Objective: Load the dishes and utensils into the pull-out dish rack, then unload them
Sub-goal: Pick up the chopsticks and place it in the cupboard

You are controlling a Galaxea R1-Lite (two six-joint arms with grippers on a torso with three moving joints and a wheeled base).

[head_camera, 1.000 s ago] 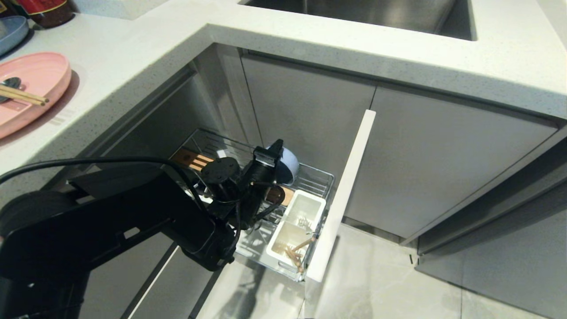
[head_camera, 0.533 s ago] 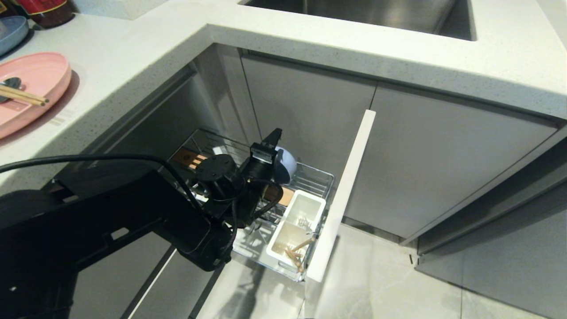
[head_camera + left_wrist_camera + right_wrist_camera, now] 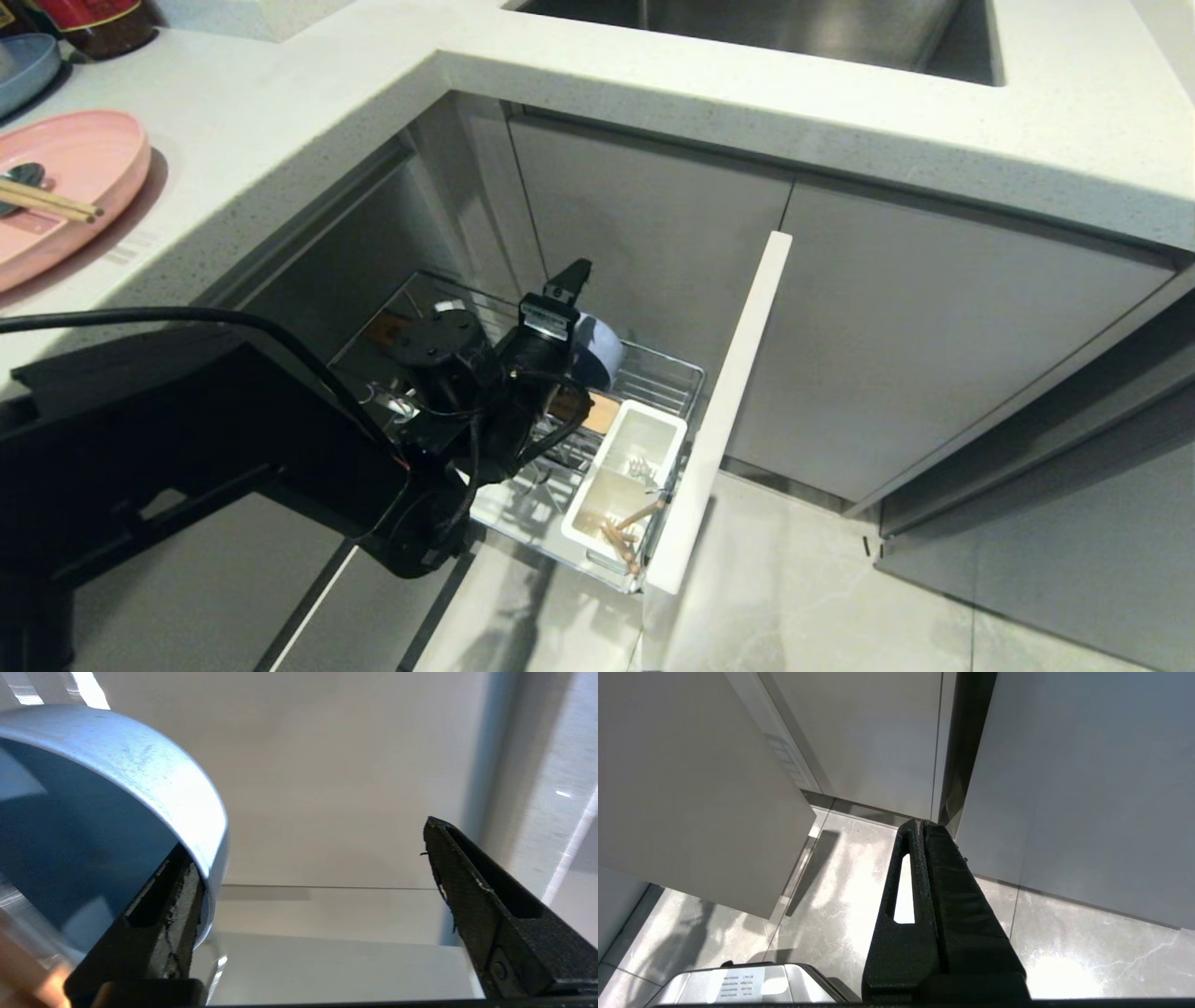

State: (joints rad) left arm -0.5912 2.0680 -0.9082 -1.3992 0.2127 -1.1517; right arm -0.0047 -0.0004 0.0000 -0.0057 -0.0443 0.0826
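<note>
The periwinkle-blue bowl (image 3: 598, 351) stands on its edge in the pull-out dish rack (image 3: 674, 375), against the wire prongs. My left gripper (image 3: 564, 297) hangs over it, open. In the left wrist view the gripper (image 3: 308, 844) has one finger (image 3: 163, 914) inside the bowl's rim (image 3: 140, 760) and the other far off, clear of the bowl. The pink plate (image 3: 79, 159) lies on the counter at the far left, with the chopsticks (image 3: 51, 202) and the spoon (image 3: 22, 175) on it. My right gripper (image 3: 922, 826) is shut, parked low above the floor.
The rack's pale front panel (image 3: 728, 411) stands out to the right of the white utensil box (image 3: 624, 467), which holds some wooden sticks. A blue-grey plate (image 3: 23, 65) and a dark jar (image 3: 98, 23) sit at the counter's back left. A sink (image 3: 794, 28) lies behind.
My left gripper has opened and let go of the blue bowl, then lifted up and back a little. The bowl stays on its edge in the rack.
</note>
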